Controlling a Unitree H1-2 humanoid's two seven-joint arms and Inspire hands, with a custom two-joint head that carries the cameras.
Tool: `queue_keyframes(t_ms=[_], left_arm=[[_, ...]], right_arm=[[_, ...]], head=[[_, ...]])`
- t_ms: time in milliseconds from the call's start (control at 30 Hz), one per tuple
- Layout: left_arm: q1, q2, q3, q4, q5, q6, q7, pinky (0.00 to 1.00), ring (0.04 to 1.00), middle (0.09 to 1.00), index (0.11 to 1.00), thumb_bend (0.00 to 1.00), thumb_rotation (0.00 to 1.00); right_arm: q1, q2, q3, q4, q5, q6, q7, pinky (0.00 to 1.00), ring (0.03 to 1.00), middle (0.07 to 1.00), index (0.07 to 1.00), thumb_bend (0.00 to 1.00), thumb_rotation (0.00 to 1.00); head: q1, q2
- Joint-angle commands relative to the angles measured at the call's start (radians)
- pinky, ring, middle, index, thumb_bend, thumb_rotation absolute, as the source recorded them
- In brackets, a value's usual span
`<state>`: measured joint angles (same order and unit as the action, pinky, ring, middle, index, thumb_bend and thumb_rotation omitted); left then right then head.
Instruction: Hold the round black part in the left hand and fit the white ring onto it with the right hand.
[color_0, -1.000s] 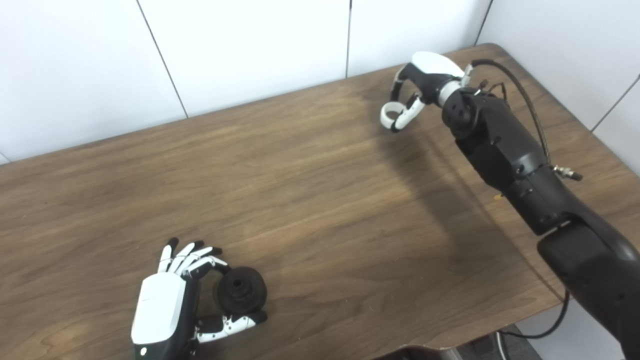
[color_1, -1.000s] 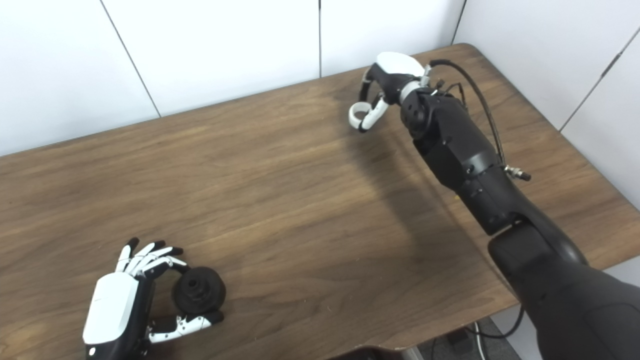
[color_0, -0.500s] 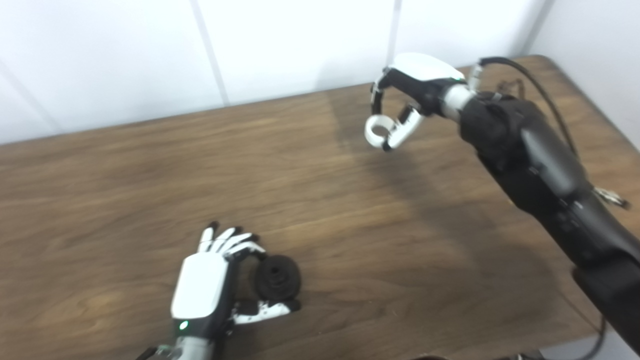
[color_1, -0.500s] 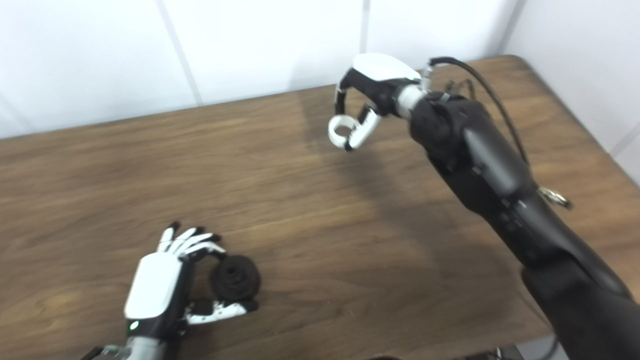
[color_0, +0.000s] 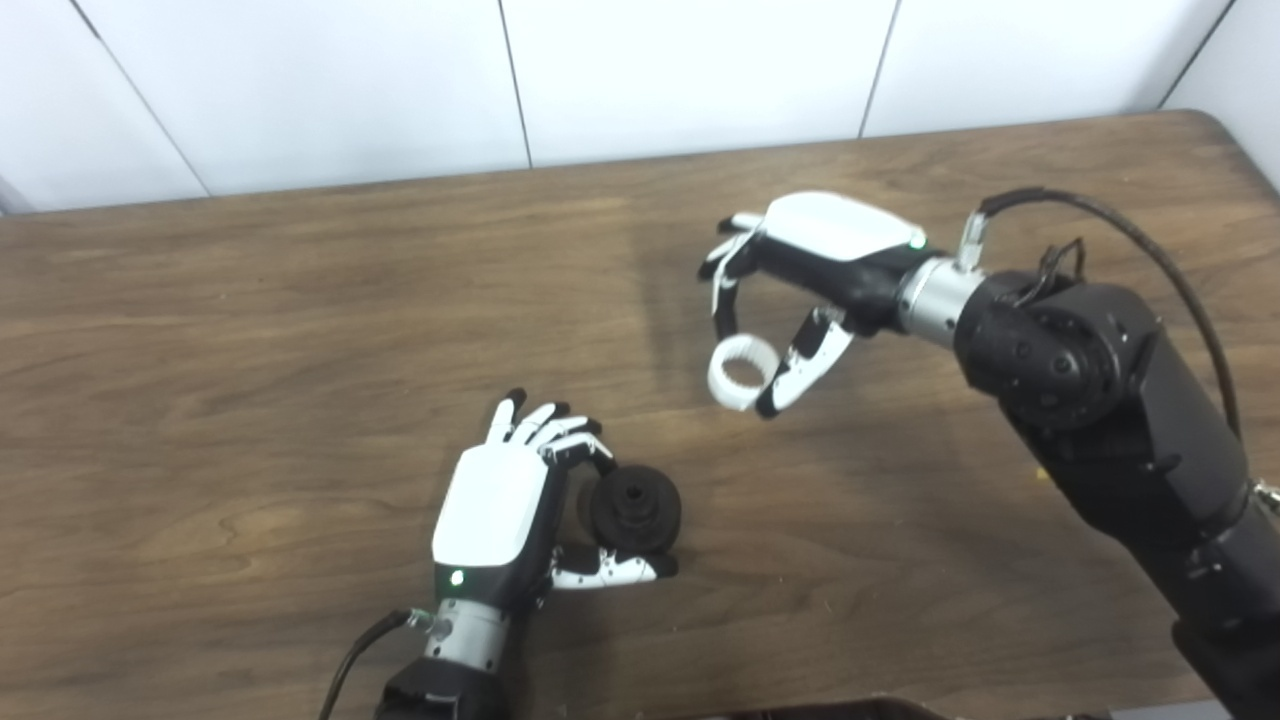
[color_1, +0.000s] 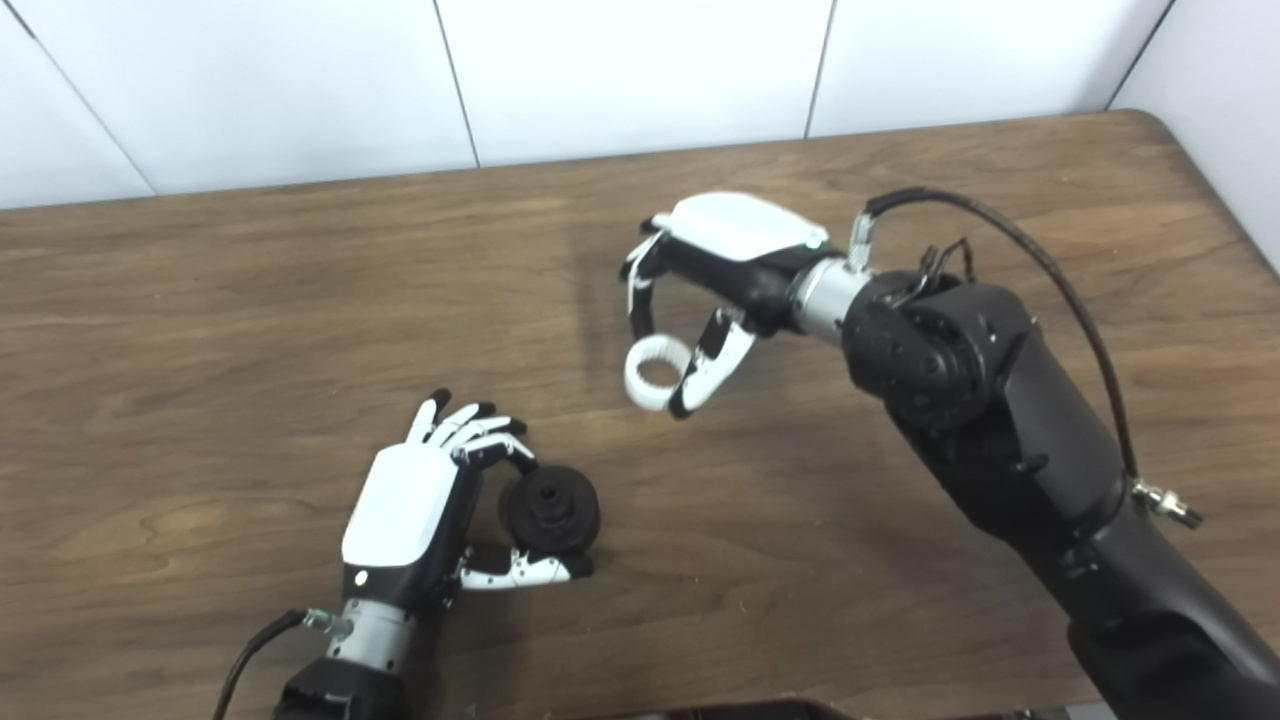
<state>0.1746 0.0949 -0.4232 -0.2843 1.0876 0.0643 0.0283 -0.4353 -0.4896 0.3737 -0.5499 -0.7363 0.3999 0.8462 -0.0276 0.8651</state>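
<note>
Left eye view puts the white ring (color_0: 742, 372) right of the frame's centre, pinched by its rim between the fingers (color_0: 723, 305) and thumb of the right hand (color_0: 800, 270), clear of the table (color_0: 250, 330). It looks light, stiff and smooth, so a rim grip leaving the hole free seems wise. Lower centre, the left hand (color_0: 500, 505) pinches the round black part (color_0: 634, 508), seemingly rigid and heavier, by its edge, hub exposed.

Left hand (color_0: 520, 510) curled low, right hand (color_0: 800, 290) raised, fingers pinched.
</note>
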Motion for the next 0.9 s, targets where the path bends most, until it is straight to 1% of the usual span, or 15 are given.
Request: queue_keyframes(t_ms=[0,167,333,500,633,867], left_arm=[[-0.011,-0.012,-0.015,-0.005,0.019,0.004,-0.012,1.0,0.876,0.771,0.484,0.52,0.05],[-0.021,-0.021,-0.023,0.0,0.031,0.012,-0.008,1.0,0.871,0.767,0.484,0.52,0.05],[-0.028,-0.028,-0.03,0.006,0.04,0.021,-0.007,1.0,0.874,0.769,0.483,0.52,0.05],[-0.034,-0.034,-0.034,0.008,0.044,0.033,-0.012,1.0,0.876,0.768,0.484,0.52,0.05],[-0.038,-0.036,-0.038,0.008,0.039,0.039,-0.012,1.0,0.875,0.765,0.483,0.52,0.05],[-0.044,-0.036,-0.044,0.007,0.047,0.044,-0.017,1.0,0.87,0.761,0.483,0.52,0.05]], right_arm=[[-0.02,0.003,-0.003,-0.05,-0.017,-0.05,-0.034,0.99,0.953,0.825,0.483,0.52,0.13],[0.0,0.032,0.011,-0.076,-0.023,-0.08,-0.017,1.0,0.966,0.843,0.484,0.52,0.13],[0.01,0.063,0.025,-0.092,-0.014,-0.114,-0.018,1.0,0.955,0.839,0.483,0.52,0.13],[0.014,0.089,0.028,-0.114,0.002,-0.121,-0.007,1.0,0.968,0.845,0.483,0.52,0.13],[0.011,0.104,0.032,-0.128,-0.007,-0.123,0.008,1.0,0.971,0.844,0.483,0.52,0.13],[0.008,0.108,0.038,-0.133,-0.01,-0.131,0.025,0.99,0.974,0.846,0.483,0.52,0.13]], head=[[0.003,0.009],[0.008,0.017],[0.018,0.026],[0.022,0.035],[0.028,0.042],[0.035,0.05]])
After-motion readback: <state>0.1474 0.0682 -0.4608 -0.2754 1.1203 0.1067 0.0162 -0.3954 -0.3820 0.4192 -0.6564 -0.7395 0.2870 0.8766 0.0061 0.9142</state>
